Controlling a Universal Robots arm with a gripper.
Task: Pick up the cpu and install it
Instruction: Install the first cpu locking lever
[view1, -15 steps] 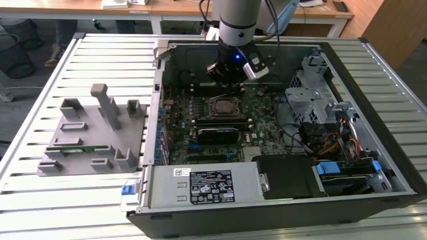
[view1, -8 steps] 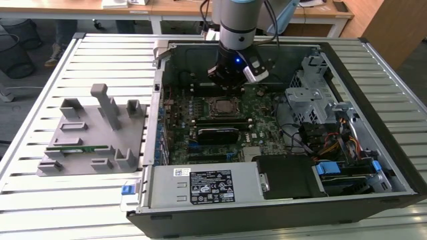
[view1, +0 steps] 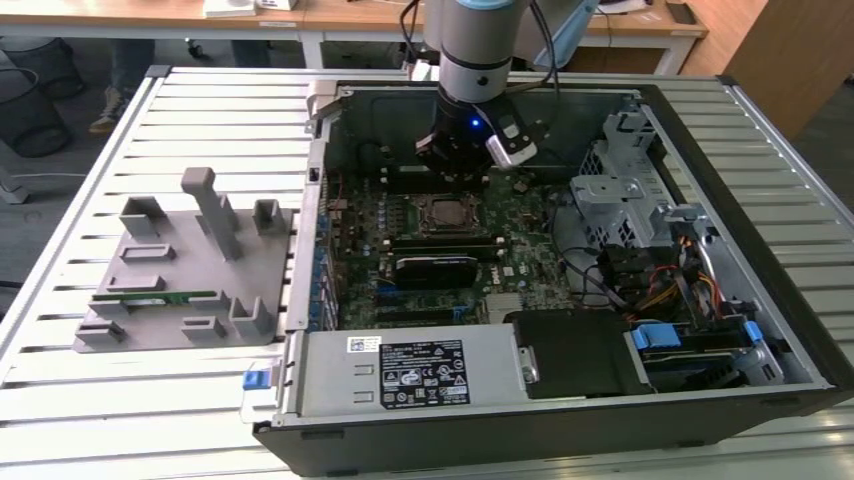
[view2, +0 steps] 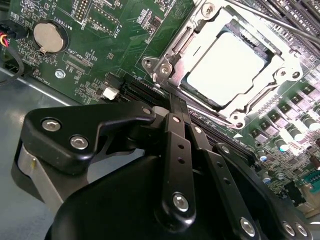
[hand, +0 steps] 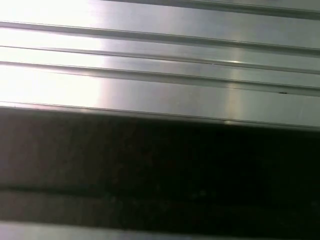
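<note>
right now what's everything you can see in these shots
cpu: one, shiny silver top, seated in the motherboard socket under the metal frame
motherboard: one, green, floor of the open case
coin battery: one, silver, on the motherboard
computer case: one, black, lying open on the table
power supply: one, grey with labels, near edge of the case
drive cage: one, grey metal, exterior view's right of the motherboard
grey fixture: one, on the table, exterior view's left of the case
memory stick: one, green, lying on the fixture
slatted table: one, silver
claw: one, black, shut, empty, beside the socket
</note>
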